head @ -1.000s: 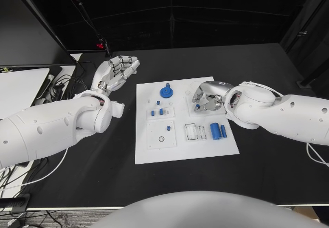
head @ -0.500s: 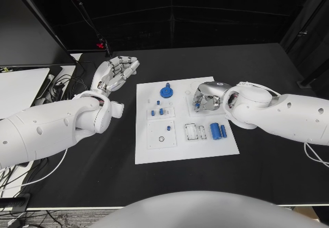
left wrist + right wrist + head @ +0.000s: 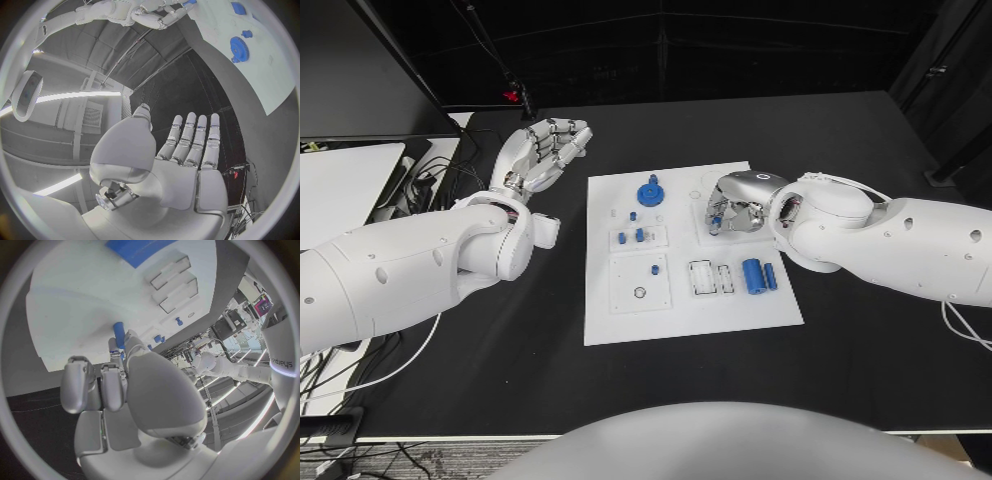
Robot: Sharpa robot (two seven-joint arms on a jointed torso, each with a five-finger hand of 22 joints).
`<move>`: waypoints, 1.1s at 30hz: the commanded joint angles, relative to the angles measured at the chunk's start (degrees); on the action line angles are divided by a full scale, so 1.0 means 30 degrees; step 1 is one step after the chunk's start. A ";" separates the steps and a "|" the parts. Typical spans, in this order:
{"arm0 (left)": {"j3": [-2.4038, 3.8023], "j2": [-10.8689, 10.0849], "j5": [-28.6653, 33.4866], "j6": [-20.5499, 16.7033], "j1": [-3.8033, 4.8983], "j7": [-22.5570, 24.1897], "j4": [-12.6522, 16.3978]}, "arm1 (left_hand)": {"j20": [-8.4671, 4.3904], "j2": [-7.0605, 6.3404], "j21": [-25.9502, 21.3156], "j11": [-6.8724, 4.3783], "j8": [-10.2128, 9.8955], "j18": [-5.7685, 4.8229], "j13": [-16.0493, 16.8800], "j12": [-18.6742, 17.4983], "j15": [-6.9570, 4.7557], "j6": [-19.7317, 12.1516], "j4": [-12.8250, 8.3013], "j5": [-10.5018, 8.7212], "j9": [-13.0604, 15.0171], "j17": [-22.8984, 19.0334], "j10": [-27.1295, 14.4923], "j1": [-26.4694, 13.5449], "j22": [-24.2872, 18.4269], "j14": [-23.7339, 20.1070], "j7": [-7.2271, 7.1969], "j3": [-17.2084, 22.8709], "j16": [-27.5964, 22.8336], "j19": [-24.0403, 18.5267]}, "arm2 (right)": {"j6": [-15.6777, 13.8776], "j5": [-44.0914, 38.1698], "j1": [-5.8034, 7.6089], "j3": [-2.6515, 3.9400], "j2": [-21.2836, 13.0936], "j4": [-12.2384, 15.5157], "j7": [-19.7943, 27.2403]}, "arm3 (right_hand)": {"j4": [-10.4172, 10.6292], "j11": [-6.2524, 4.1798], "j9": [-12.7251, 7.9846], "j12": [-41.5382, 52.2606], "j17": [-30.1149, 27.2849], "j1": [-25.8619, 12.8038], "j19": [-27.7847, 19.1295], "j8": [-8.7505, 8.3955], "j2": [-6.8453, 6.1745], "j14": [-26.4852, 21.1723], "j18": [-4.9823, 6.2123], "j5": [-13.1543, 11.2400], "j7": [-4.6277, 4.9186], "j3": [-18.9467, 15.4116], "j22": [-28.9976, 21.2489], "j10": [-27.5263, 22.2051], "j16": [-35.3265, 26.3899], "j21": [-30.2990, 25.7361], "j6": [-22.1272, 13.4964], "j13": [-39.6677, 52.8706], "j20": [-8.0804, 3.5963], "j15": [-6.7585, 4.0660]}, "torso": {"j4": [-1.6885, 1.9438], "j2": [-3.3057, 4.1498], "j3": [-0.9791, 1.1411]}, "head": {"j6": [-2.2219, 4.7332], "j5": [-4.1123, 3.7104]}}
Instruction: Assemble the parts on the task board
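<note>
Black bench carries the white task board [image 3: 682,310] at centre. Right hand [image 3: 736,203] sits over the board's far right corner, fingers curled, pinching a small blue peg [image 3: 118,334]. Left hand [image 3: 542,150] hovers off the board's left, fingers straight and empty; blue gear [image 3: 651,192], two blue cylinders [image 3: 759,274] lie on the board.

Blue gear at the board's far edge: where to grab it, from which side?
Judging from the head view: pinch the raised hub at the centre of the blue gear, coming straight down. It lies flat on the task board, so its toothed rim offers little to grip. The left hand is free beside it.
</note>
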 commanded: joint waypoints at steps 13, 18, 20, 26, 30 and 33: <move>0.0019 0.0014 0.0028 0.0117 0.0007 0.2596 -0.0033 | -0.0001 0.0179 0.0095 -0.0013 0.0147 -0.0192 -0.0014 0.0156 -0.0037 -0.0070 0.0018 0.0147 -0.0028 -0.0058 -0.0098 0.0049 -0.0028 -0.0047 0.2233 -0.0127 0.0106 0.0166 | -0.3328 0.0364 0.0047 0.0030 -0.0667 0.0636 0.1506 | -0.0063 -0.0664 -0.0107 -0.0556 0.0029 0.0267 0.0173 -0.0189 -0.0150 0.1046 -0.0259 0.0051 0.0076 0.0252 0.3033 0.0949 0.0116 -0.0024 0.0082 0.0009 -0.0177 -0.0168 | -0.0002 0.0001 -0.0003 | 0.0001 -0.0081; 0.0019 0.0022 0.0028 0.0118 0.0006 0.2587 -0.0039 | -0.0001 0.0179 0.0095 -0.0013 0.0147 -0.0192 -0.0014 0.0156 -0.0037 -0.0070 0.0018 0.0147 -0.0028 -0.0058 -0.0098 0.0049 -0.0028 -0.0047 0.2233 -0.0127 0.0106 0.0166 | -0.3824 0.0965 0.0056 0.0041 -0.1058 0.1173 0.1793 | -0.0060 -0.0638 -0.0141 -0.0701 0.0054 0.0291 0.0178 -0.0271 -0.0182 0.1053 -0.0263 0.0056 0.0109 0.0304 0.3037 0.0967 0.0130 -0.0021 0.0046 0.0009 -0.0169 -0.0148 | -0.0009 -0.0001 -0.0006 | 0.0001 -0.0023; 0.0019 0.0027 0.0028 0.0117 0.0006 0.2583 -0.0046 | -0.0001 0.0179 0.0095 -0.0013 0.0147 -0.0192 -0.0014 0.0156 -0.0037 -0.0070 0.0018 0.0147 -0.0028 -0.0058 -0.0098 0.0049 -0.0028 -0.0047 0.2233 -0.0127 0.0106 0.0166 | -0.3953 0.1168 0.0062 0.0048 -0.1227 0.1414 0.1869 | -0.0066 -0.0623 -0.0162 -0.0787 0.0066 0.0318 0.0185 -0.0320 -0.0198 0.1057 -0.0267 0.0058 0.0129 0.0343 0.3045 0.0975 0.0137 -0.0008 0.0028 0.0010 -0.0161 -0.0136 | -0.0001 -0.0007 0.0003 | 0.0001 -0.0018; 0.0019 0.0054 0.0028 0.0117 0.0005 0.2597 -0.0075 | -0.0001 0.0214 0.0098 -0.0017 0.0188 -0.0189 -0.0015 0.0204 -0.0040 -0.0071 0.0017 0.0197 -0.0038 -0.0101 -0.0103 0.0091 -0.0045 -0.0044 0.2228 -0.0149 0.0141 0.0172 | -0.4298 0.1733 0.0116 0.0066 -0.1525 0.1991 0.2167 | -0.0070 -0.0599 -0.0189 -0.0900 0.0084 0.0344 0.0188 -0.0386 -0.0225 0.1061 -0.0269 0.0060 0.0157 0.0388 0.3048 0.0981 0.0148 -0.0007 0.0000 0.0010 -0.0150 -0.0117 | 0.0010 -0.0008 0.0002 | 0.0001 -0.0092; 0.0019 0.0107 0.0028 0.0106 0.0004 0.2603 -0.0124 | -0.0001 0.0222 0.0099 -0.0019 0.0200 -0.0188 -0.0015 0.0219 -0.0041 -0.0065 0.0017 0.0205 -0.0039 -0.0112 -0.0098 0.0100 -0.0049 -0.0044 0.2226 -0.0156 0.0149 0.0174 | -0.4507 0.2293 0.0153 0.0071 -0.1337 0.2266 0.2644 | -0.0097 -0.0588 -0.0207 -0.0993 0.0122 0.0408 0.0196 -0.0427 -0.0211 0.1070 -0.0274 0.0074 0.0173 0.0463 0.3058 0.1005 0.0168 0.0009 0.0012 0.0013 -0.0137 -0.0103 | -0.0004 -0.0005 -0.0008 | 0.0001 0.0037; 0.0019 0.0159 0.0028 0.0120 0.0002 0.2602 -0.0157 | -0.0001 0.0228 0.0100 -0.0020 0.0210 -0.0187 -0.0015 0.0230 -0.0042 -0.0064 0.0017 0.0213 -0.0042 -0.0122 -0.0097 0.0108 -0.0052 -0.0044 0.2225 -0.0162 0.0157 0.0176 | -0.4553 0.2394 0.0165 0.0074 -0.1012 0.2544 0.2959 | -0.0127 -0.0581 -0.0219 -0.1060 0.0145 0.0463 0.0202 -0.0458 -0.0204 0.1076 -0.0277 0.0087 0.0186 0.0525 0.3065 0.1038 0.0181 0.0020 0.0027 0.0016 -0.0127 -0.0093 | 0.0019 0.0005 0.0017 | 0.0001 0.0007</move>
